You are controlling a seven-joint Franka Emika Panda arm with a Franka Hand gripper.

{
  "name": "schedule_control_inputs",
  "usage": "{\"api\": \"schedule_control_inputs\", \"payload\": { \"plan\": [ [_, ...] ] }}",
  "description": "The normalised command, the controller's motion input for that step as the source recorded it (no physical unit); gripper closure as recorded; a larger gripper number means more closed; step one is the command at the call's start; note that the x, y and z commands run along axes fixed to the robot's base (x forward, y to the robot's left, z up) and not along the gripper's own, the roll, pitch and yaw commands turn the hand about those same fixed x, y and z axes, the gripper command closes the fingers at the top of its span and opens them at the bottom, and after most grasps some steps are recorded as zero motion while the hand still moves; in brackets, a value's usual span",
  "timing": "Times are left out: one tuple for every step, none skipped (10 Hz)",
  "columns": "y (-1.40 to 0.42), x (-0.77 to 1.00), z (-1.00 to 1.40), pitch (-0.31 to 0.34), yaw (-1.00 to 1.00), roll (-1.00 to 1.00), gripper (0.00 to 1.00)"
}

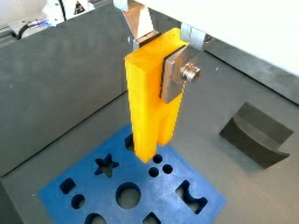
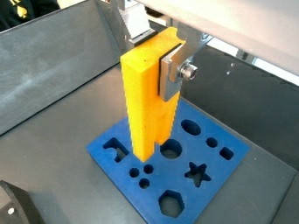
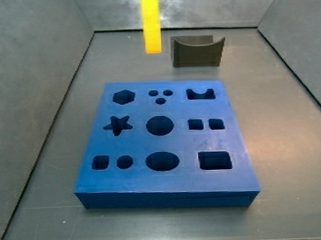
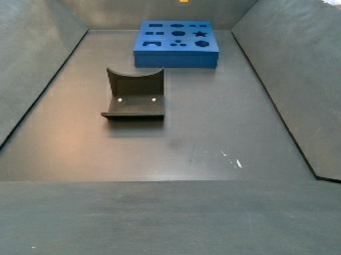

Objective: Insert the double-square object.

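My gripper (image 1: 160,61) is shut on the top of the double-square object (image 1: 149,114), a long yellow-orange bar that hangs upright; both also show in a wrist view, gripper (image 2: 158,54) and bar (image 2: 149,109). The silver fingers (image 1: 177,74) clamp its two sides. The bar's lower end hovers over the blue block (image 1: 98,184), near its small round holes. The prongs and slot show in both wrist views. In a side view the bar (image 3: 151,22) hangs above the block's far edge (image 3: 167,197), with the gripper out of frame. The block also shows far off in a side view (image 4: 180,60).
A dark grey notched block (image 3: 197,50) stands on the floor beyond the blue block; it shows too in a wrist view (image 1: 257,131) and a side view (image 4: 134,95). Grey walls slope up round the floor (image 3: 45,147).
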Motion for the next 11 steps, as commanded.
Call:
{"api": "schedule_control_inputs", "payload": {
  "plan": [
    [-0.11, 0.23, -0.32, 0.0, -0.23, -0.02, 1.0],
    [-0.3, 0.25, -0.64, -0.077, -0.31, 0.0, 1.0],
    [-0.39, 0.25, -0.71, -0.08, -0.48, 0.0, 1.0],
    [-0.36, 0.21, -0.51, -0.066, -0.64, 0.0, 1.0],
    [-0.2, 0.0, -0.48, -0.046, -0.9, 0.0, 1.0],
    [-0.17, 0.0, -0.42, -0.036, -0.98, 0.0, 1.0],
    [-0.14, 0.0, -0.42, -0.004, -1.0, 0.0, 1.0],
    [-0.09, 0.0, -0.45, 0.0, -1.0, 0.0, 1.0],
    [-0.08, 0.0, -0.45, 0.0, -1.0, 0.0, 1.0],
    [-0.08, 0.0, -0.44, 0.0, -1.0, 0.0, 1.0],
    [-0.08, 0.0, -0.36, 0.0, -1.0, 0.0, 1.0]
  ]
}}
